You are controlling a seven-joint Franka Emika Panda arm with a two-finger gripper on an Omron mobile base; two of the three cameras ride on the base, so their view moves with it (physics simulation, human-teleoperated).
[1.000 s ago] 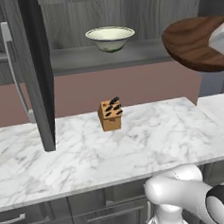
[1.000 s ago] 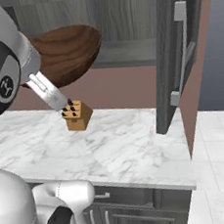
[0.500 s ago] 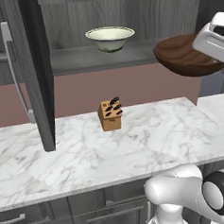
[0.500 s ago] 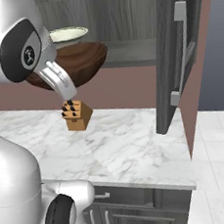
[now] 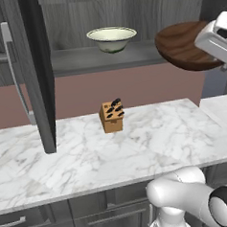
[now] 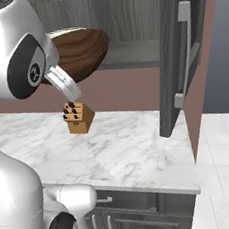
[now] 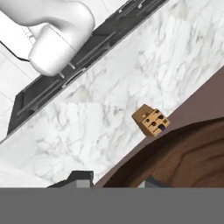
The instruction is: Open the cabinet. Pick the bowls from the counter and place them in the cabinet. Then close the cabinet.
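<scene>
The cabinet stands open, its left door and right door swung out over the counter. On its shelf sits the cream-white bowl. My gripper is shut on the rim of the dark brown wooden bowl, which hangs in the air at shelf height, right of the cream bowl and just in front of the opening. This wooden bowl is also in the right base view, and in the hand view the wooden bowl fills the lower right.
A small tan knife block stands on the marble near the back wall, below the held bowl. The left door's bar handle and the right door's handle jut out. Drawer fronts run under the counter.
The arm has carried the wooden bowl leftward and closer to the open cabinet shelf; the bowl now sits more level. The cream bowl and knife block have stayed put.
</scene>
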